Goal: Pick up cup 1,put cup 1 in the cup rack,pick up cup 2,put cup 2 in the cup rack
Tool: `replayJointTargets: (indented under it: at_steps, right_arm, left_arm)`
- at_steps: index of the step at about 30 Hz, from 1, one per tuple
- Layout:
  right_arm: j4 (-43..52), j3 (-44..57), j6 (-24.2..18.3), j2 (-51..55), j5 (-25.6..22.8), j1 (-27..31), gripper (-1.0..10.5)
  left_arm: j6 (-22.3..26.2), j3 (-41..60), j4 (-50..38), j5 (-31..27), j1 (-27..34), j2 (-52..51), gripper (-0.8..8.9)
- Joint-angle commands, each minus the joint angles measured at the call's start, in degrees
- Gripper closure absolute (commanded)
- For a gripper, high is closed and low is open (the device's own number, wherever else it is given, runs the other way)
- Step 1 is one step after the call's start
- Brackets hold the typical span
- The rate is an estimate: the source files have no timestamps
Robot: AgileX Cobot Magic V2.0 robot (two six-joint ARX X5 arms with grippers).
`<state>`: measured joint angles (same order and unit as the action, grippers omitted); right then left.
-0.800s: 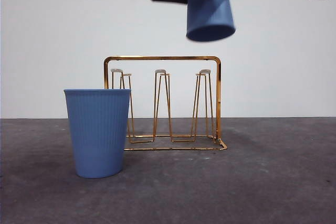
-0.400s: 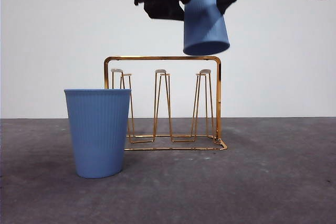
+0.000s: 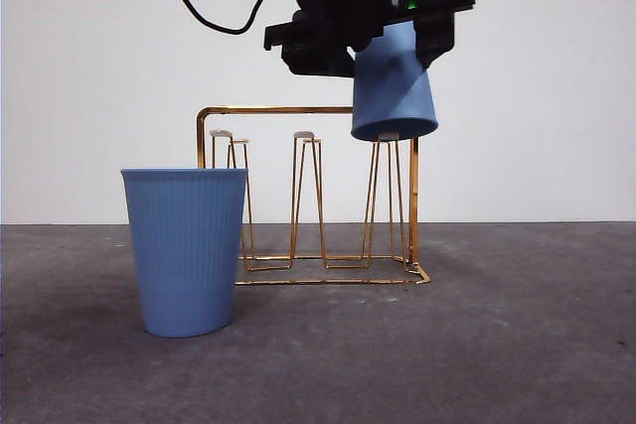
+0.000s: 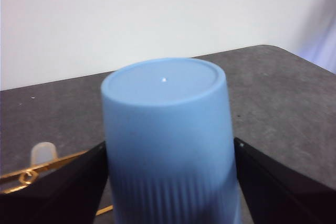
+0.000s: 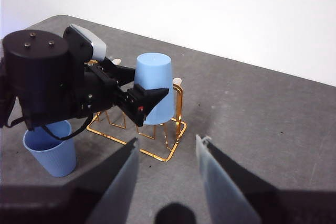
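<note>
My left gripper point(image 3: 394, 42) is shut on a blue ribbed cup point(image 3: 395, 86), held upside down and slightly tilted. The cup's open mouth is right at the pale tip of the right-hand prong of the gold wire cup rack point(image 3: 306, 110). In the left wrist view the cup point(image 4: 168, 129) fills the space between the two black jaws, with a prong tip point(image 4: 42, 153) beside it. A second blue cup point(image 3: 186, 250) stands upright on the table in front of the rack's left end. My right gripper point(image 5: 165, 177) is open and empty, well away from the rack point(image 5: 157, 153).
The rack's left and middle prongs point(image 3: 305, 136) are bare. The dark grey table point(image 3: 517, 345) stretches to the right of the rack. A white wall with sockets stands behind. The left arm's body point(image 5: 47, 85) hangs over the rack's middle and right side.
The left gripper has come down with the upside-down cup, from high above the rack to the tip of the right prong. The upright cup and the rack have not moved.
</note>
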<state>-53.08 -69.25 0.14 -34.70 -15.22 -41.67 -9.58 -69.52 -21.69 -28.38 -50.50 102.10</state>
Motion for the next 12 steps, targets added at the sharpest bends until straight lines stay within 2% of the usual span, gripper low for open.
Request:
replayJointTargets:
  at_steps: [1, 12]
  right_arm:
    - [0.3, 0.4, -0.4, 0.1, -0.2, 0.0, 7.6]
    - [0.2, 0.4, -0.4, 0.1, -0.2, 0.0, 7.6]
  left_arm:
    - [-0.5, -0.2, -1.0, -0.1, 0.7, 1.2, 8.21]
    - [-2.4, -0.2, -0.9, 0.3, 0.9, 5.6, 8.21]
